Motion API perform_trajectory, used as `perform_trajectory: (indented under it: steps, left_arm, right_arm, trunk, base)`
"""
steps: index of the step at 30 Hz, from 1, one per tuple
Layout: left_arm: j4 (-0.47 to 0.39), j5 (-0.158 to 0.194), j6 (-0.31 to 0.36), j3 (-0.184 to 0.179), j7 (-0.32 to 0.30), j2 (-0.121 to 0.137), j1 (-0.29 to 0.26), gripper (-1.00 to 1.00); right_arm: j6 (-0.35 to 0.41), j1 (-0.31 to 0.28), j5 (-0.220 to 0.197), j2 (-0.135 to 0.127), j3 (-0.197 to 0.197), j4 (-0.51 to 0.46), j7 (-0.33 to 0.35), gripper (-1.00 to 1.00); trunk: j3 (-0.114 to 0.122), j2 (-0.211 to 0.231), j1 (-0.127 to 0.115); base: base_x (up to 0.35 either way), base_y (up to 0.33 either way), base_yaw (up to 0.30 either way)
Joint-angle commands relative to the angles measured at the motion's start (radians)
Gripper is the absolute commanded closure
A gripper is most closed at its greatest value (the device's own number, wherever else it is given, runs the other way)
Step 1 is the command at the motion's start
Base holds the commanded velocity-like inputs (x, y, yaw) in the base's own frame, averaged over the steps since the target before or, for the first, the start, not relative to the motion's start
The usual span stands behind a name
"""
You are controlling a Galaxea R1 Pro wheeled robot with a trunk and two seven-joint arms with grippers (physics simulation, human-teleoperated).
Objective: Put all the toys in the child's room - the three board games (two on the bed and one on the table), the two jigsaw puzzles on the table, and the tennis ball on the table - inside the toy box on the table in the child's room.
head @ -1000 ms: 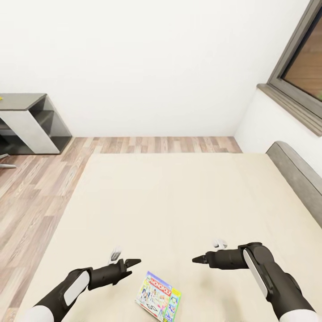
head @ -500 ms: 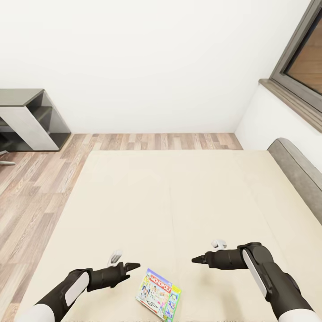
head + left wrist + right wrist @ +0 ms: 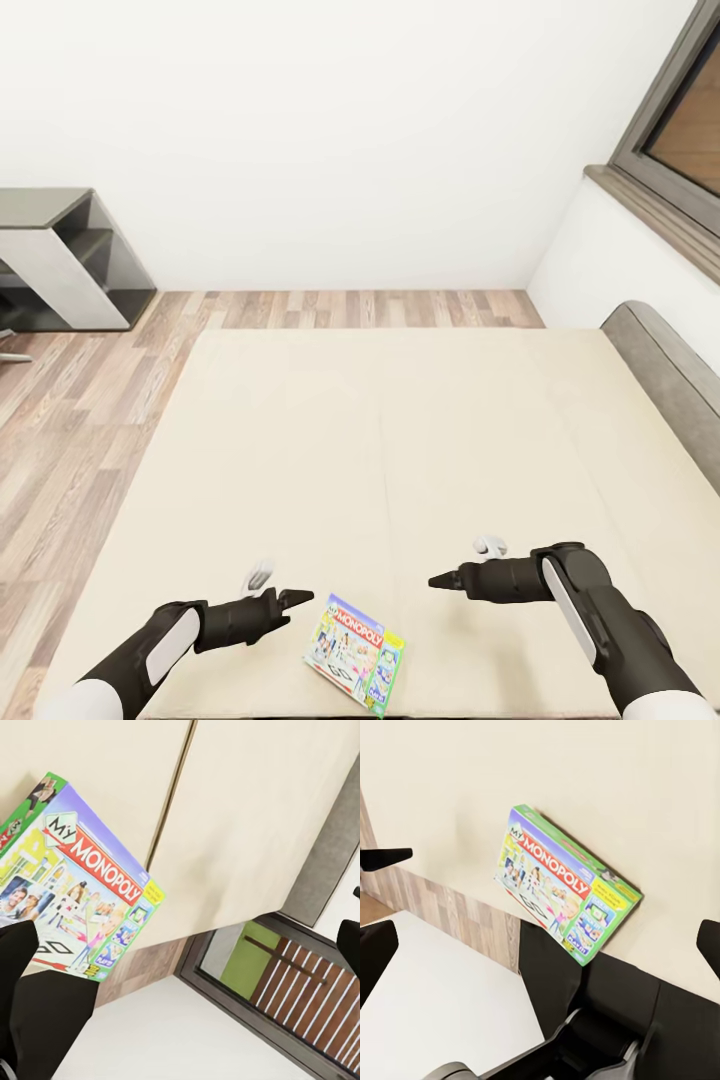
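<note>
head: our view has tipped down a little, Monopoly box (image 3: 356, 665) flat on the bed (image 3: 380, 440) between our empty left gripper (image 3: 297, 598) and right gripper (image 3: 445, 579) | left wrist: box (image 3: 79, 889) close ahead, jaws spread | right wrist: box (image 3: 566, 881) near, jaws wide apart, nothing held — pickup not begun.

Showing a home bedroom, wide beige bed (image 3: 400, 440) with grey headboard (image 3: 668, 360) lying on wood-plank floor (image 3: 70, 420), white walls, dark-framed window (image 3: 672, 130), 1 Monopoly box (image 3: 356, 655) resting on the mattress.
</note>
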Motion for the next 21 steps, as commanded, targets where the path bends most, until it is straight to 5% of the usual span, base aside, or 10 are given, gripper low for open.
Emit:
perform_trajectory:
  steps: [1, 21]
  left_arm:
    - [0.000, 0.008, 0.006, -0.004, 0.000, 0.001, -0.001, -1.00]
    - [0.001, 0.006, 0.006, -0.003, 0.001, -0.001, -0.001, -1.00]
  right_arm:
    - [0.008, -0.001, -0.010, -0.001, 0.002, -0.001, -0.005, -1.00]
    - [0.008, -0.001, -0.011, -0.001, 0.002, -0.001, -0.005, -1.00]
  trunk:
    - [-0.003, -0.002, 0.000]
    - [-0.035, -0.002, 0.000]
  base:
    - [0.000, 0.000, 0.000]
    - [0.000, 0.000, 0.000]
